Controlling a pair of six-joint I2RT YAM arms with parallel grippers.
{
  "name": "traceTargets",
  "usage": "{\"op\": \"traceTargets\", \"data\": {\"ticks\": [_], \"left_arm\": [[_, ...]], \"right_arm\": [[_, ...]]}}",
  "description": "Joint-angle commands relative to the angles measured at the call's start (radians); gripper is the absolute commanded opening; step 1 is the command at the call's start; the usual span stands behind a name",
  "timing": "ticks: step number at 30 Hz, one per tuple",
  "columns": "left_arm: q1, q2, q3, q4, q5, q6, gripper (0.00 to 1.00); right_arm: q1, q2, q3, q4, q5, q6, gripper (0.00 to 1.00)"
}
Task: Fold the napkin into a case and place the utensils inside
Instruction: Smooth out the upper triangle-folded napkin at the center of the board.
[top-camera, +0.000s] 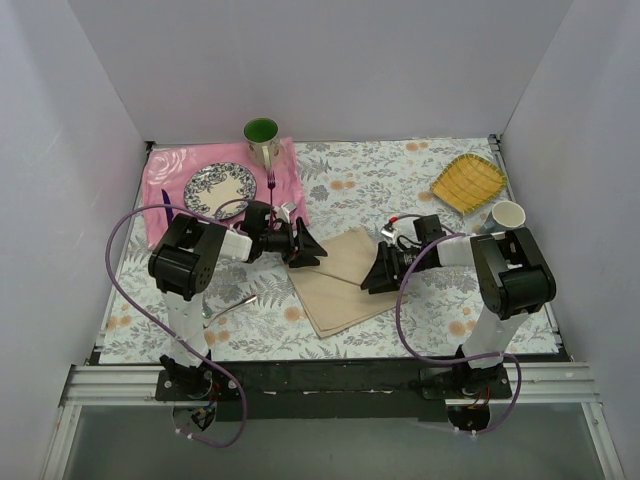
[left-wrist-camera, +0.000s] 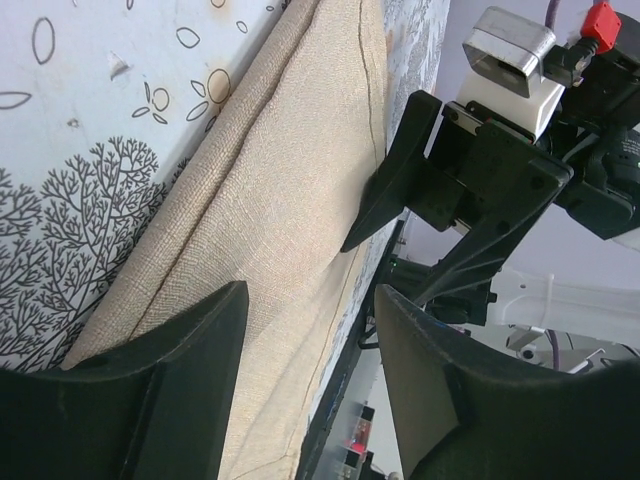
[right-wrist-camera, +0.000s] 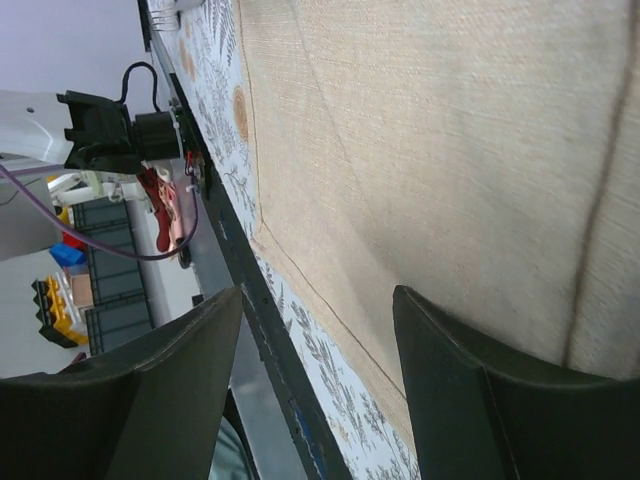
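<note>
The beige napkin (top-camera: 340, 282) lies folded in overlapping layers at the table's middle. In the left wrist view its creased layers (left-wrist-camera: 260, 200) run under my fingers. My left gripper (top-camera: 309, 254) hovers low over the napkin's far left edge, open, with nothing between its fingers (left-wrist-camera: 310, 340). My right gripper (top-camera: 370, 282) is at the napkin's right edge, open and empty (right-wrist-camera: 318, 330), with the cloth (right-wrist-camera: 430, 150) below it. One of its fingers (left-wrist-camera: 400, 175) shows in the left wrist view. A slim metal utensil (top-camera: 232, 306) lies on the table beside the left arm.
At the back left, a pink mat (top-camera: 170, 170) carries a patterned plate (top-camera: 218, 188), a purple fork (top-camera: 271, 182), a dark utensil (top-camera: 166, 205) and a green-lined cup (top-camera: 262, 140). A yellow dish (top-camera: 468, 182) and a white cup (top-camera: 507, 215) stand at the back right.
</note>
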Motion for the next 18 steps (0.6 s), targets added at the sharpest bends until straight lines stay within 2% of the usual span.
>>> {"op": "traceTargets", "data": {"ticks": [1, 7, 10, 11, 13, 16, 18], "left_arm": [[0.011, 0.023, 0.012, -0.089, -0.082, 0.072, 0.54], [0.013, 0.033, 0.02, -0.102, -0.077, 0.094, 0.53], [0.013, 0.046, 0.049, -0.141, -0.063, 0.131, 0.53], [0.011, 0.046, 0.055, -0.147, -0.056, 0.142, 0.53], [0.002, 0.04, 0.084, -0.194, -0.051, 0.205, 0.53], [-0.023, 0.011, 0.13, -0.253, -0.036, 0.295, 0.53], [-0.029, -0.02, 0.138, -0.256, -0.014, 0.308, 0.54]], "right_arm": [[-0.062, 0.015, -0.024, -0.172, 0.024, -0.154, 0.71], [-0.108, 0.021, -0.016, -0.269, -0.035, -0.253, 0.66], [-0.088, 0.003, 0.013, -0.289, -0.085, -0.253, 0.59], [-0.08, -0.01, 0.06, -0.32, -0.108, -0.253, 0.54], [-0.063, -0.06, 0.121, -0.329, -0.111, -0.278, 0.49], [-0.054, -0.105, 0.246, -0.305, -0.05, -0.243, 0.41], [-0.053, -0.077, 0.336, -0.346, 0.055, -0.253, 0.34]]}}
